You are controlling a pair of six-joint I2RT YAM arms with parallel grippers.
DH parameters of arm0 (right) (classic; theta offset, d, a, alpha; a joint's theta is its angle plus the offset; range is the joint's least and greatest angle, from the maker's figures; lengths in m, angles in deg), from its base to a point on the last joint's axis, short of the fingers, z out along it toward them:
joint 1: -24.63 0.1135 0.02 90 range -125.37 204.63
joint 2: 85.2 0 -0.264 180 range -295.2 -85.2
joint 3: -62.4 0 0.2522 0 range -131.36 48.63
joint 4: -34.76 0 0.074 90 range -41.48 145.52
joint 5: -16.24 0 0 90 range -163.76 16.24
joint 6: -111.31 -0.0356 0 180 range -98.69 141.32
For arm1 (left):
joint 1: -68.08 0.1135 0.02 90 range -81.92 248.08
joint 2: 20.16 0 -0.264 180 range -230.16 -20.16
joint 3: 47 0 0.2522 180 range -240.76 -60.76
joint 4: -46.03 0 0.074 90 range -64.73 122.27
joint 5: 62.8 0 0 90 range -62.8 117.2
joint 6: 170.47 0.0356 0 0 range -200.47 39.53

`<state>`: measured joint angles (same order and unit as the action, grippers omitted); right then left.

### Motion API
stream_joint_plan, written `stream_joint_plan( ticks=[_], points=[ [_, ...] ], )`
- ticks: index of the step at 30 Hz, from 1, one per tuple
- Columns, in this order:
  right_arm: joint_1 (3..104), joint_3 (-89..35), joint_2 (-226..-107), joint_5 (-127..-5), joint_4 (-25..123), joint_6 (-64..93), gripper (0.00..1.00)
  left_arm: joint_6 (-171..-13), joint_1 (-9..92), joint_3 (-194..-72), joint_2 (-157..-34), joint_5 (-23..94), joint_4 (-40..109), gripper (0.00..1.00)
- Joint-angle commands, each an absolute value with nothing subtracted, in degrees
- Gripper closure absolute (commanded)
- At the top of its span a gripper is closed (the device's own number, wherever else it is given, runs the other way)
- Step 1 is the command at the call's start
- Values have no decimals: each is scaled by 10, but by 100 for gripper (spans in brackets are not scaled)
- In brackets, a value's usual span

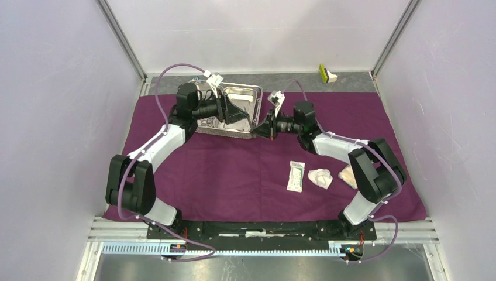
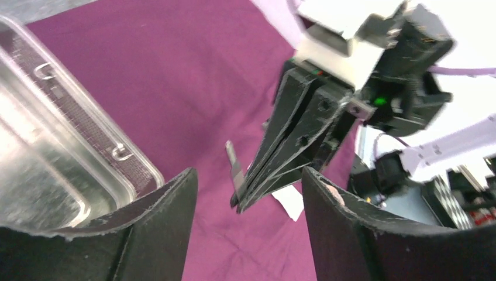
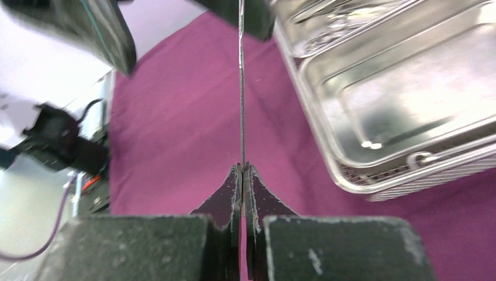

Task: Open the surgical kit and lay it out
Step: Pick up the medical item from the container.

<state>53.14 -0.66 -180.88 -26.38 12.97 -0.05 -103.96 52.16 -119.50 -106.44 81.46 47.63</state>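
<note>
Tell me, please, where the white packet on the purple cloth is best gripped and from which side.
Take the white packet across its narrow width near the middle, coming straight down from above. It lies flat on the purple cloth, long edges running near to far, so fingers can close over both edges; the gauze wad to its right lies apart, probably leaving room.

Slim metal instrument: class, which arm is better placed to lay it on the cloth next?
Right: the right gripper is shut on the slim metal instrument; the left gripper stands open, clear of it.
</note>
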Motion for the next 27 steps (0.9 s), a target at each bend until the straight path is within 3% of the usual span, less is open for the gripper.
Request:
stream_joint_plan(
  ticks=[1,10,18,27],
  points=[
    [537,-80,-1782,-398,267,62,100,-1049,498,-1215,-1039,667,424,26],
    [555,-119,-1792,-494,356,89,100,-1100,439,-1263,-1078,529,332,24],
    [558,-112,-1793,-497,355,85,100,-1105,438,-1287,-1097,487,295,30],
    [557,-109,-1798,-485,340,69,100,-1144,434,-1287,-1134,518,321,36]
  ],
)
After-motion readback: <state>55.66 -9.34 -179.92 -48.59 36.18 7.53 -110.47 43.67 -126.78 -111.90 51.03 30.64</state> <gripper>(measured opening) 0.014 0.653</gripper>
